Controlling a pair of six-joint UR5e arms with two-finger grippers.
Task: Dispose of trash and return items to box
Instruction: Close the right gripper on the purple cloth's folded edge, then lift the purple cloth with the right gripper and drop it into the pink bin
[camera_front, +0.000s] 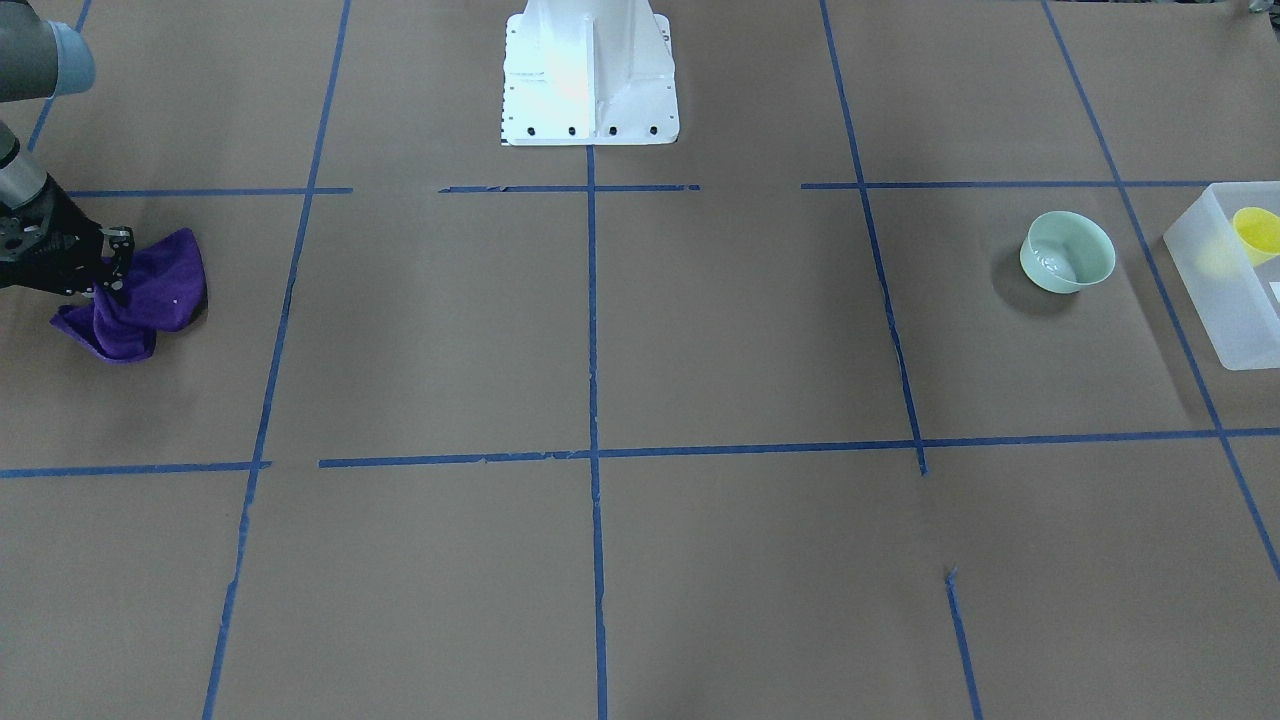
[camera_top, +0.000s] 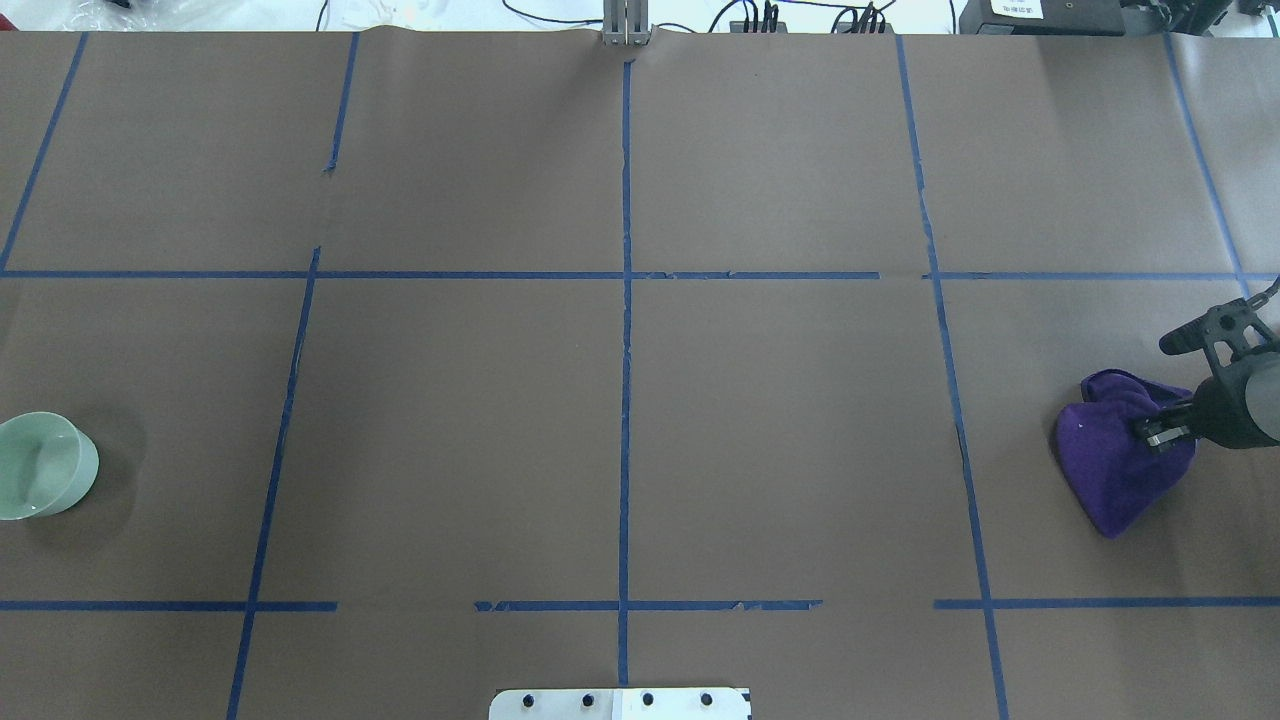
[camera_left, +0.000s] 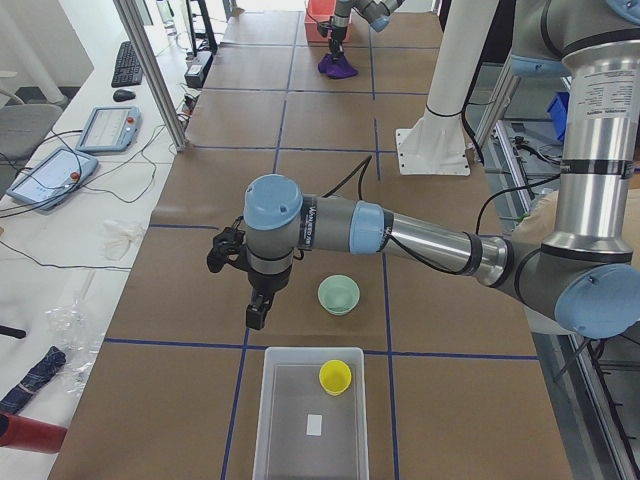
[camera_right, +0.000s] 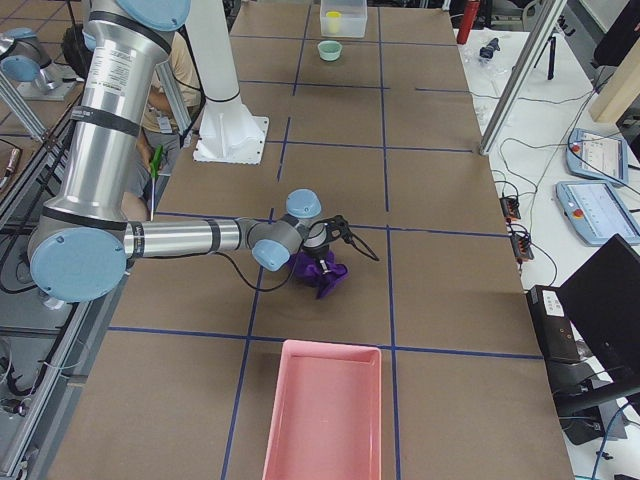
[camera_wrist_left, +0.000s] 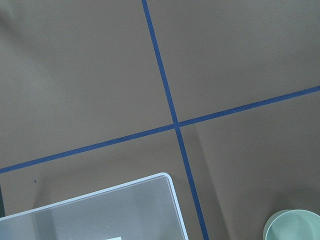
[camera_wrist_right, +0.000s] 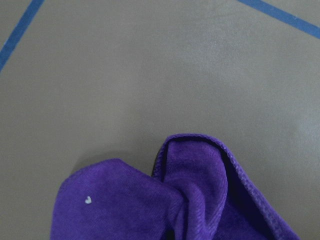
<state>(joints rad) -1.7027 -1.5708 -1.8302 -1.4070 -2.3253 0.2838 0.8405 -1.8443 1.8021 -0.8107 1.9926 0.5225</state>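
Your right gripper (camera_top: 1158, 432) is clenching a gathered fold of the purple cloth (camera_top: 1115, 480). Its jaws are pinching near the top of the bundle while the rest is slumping onto the table paper (camera_top: 780, 420). The left gripper (camera_left: 257, 312) is hanging over the paper between the pale green bowl (camera_left: 339, 294) and the box (camera_left: 285, 430). Only the side camera is catching its fingers, so I cannot tell whether they are parted or closed.

You are holding the cloth by one fold only, so on a lift it may slide out of the pinch. A trailing corner may also drag and snag on the rim of the pink tray (camera_right: 325, 410) nearby. The box is sitting at the opposite end of the table, well apart from this arm. Carrying the cloth there would likely call for a long reach or a hand-over, with a drop possible in between.

The cloth is showing deep purple, soft and bunched, with a stitched hem and one tiny white speck. The small yellow cup (camera_left: 335, 376) is already sitting inside the frosted box, near the wall facing the bowl.
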